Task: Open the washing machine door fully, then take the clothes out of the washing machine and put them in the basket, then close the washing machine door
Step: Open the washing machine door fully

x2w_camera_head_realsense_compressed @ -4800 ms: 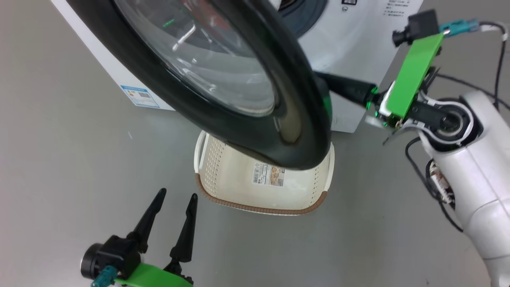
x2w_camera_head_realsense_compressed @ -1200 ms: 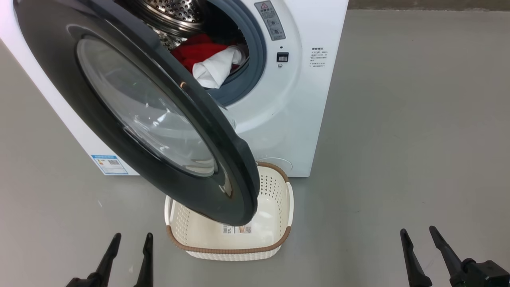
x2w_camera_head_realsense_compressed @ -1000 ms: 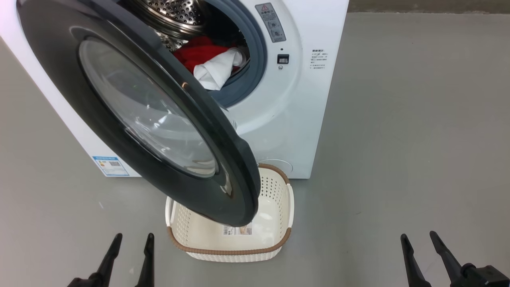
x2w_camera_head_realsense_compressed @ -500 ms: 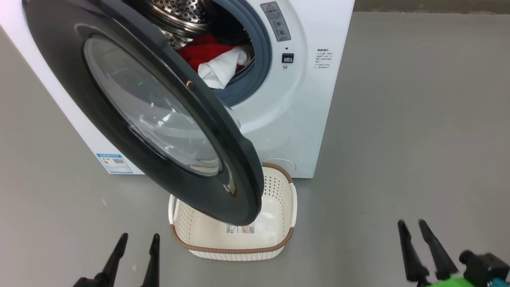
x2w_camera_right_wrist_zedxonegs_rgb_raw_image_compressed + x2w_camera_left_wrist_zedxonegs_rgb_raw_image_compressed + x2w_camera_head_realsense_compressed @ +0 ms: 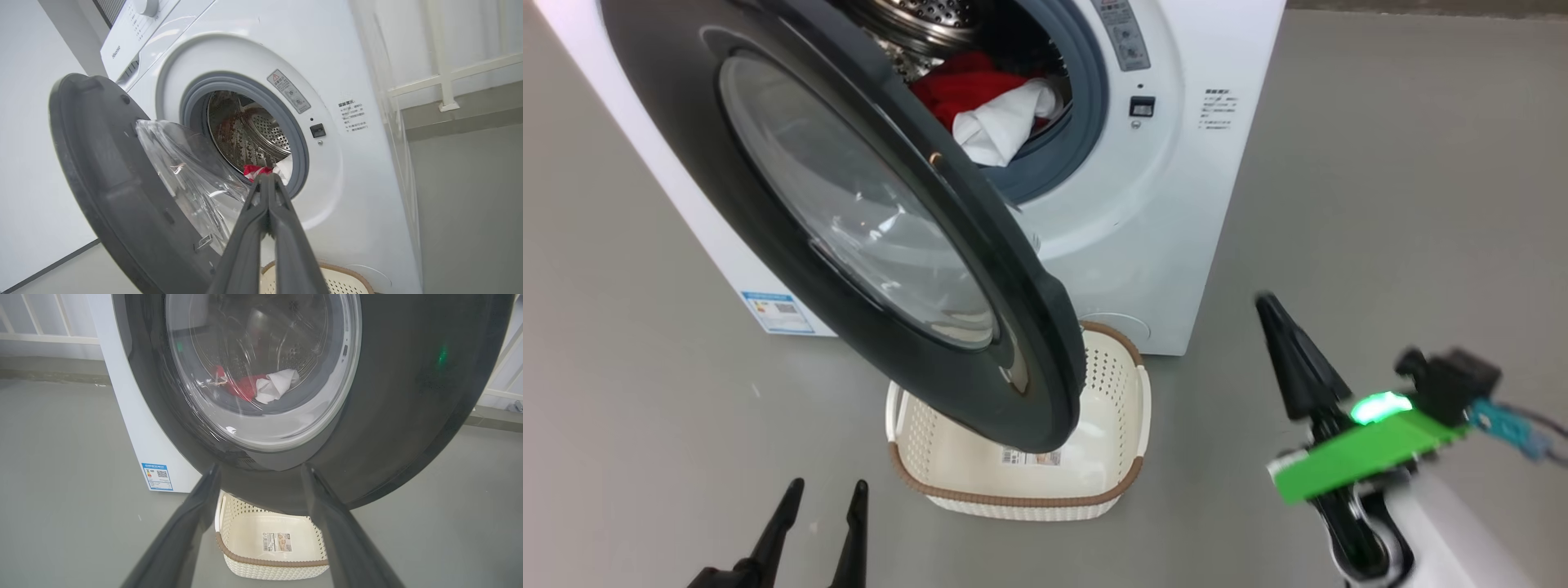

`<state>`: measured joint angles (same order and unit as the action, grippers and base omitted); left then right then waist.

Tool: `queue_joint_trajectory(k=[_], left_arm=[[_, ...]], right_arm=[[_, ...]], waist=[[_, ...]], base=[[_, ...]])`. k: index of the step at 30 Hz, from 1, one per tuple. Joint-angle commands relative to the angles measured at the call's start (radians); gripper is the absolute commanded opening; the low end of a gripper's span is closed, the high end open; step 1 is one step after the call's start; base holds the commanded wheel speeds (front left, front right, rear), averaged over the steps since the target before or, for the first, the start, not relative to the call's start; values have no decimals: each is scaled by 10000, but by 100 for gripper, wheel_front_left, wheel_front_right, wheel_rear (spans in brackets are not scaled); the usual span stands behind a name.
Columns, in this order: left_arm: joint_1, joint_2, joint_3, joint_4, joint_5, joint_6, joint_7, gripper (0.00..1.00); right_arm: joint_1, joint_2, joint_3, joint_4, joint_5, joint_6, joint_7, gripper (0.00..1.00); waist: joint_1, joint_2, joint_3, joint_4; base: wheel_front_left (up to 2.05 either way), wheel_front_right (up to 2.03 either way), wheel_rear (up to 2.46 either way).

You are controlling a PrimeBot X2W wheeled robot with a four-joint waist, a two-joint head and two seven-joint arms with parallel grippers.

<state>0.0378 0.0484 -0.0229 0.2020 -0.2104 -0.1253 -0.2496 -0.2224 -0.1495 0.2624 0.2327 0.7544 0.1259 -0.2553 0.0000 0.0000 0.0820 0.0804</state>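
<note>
The big white washing machine [image 5: 1176, 204] stands on grey floor [image 5: 1380, 163], its door [image 5: 1045, 367], glossy black around bulging clear glass, swung out above the cream perforated basket [image 5: 1013, 496]. Red and white clothes [image 5: 988, 102] lie in the drum. The left gripper [image 5: 827, 483] is spread, and the right gripper [image 5: 1270, 306] is pinched closed, empty.
</note>
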Motion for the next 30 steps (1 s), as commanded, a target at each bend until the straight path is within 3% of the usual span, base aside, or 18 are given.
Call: queue_joint_trajectory(k=[1, 8, 15, 25, 30], left_arm=[[-306, 45, 252, -216, -81, -54, -122, 100], [-513, 38, 84, -224, -188, -54, -122, 100], [-707, 32, -102, -263, -305, -54, -122, 100], [-816, 23, -395, -255, -447, -54, -122, 100], [-876, 21, -445, -251, -489, -54, -122, 100]], right_arm=[[-639, -152, 526, -137, 344, 48, -64, 0], [-2632, -851, 2300, 165, 2639, 48, 449, 0], [-3836, -1451, 3314, -166, 5779, 48, 2452, 0], [-4132, -2000, 3332, -376, 9200, 48, 5817, 0], [-4218, -1899, 3398, -185, 9653, 48, 6731, 0]], waist=[[0, 0, 99, 115], [0, 0, 380, 468], [0, 0, 701, 813], [0, 0, 936, 1244], [0, 0, 996, 1356]], base=[[0, 0, 0], [0, 0, 0], [0, 0, 0], [0, 0, 0], [0, 0, 0]])
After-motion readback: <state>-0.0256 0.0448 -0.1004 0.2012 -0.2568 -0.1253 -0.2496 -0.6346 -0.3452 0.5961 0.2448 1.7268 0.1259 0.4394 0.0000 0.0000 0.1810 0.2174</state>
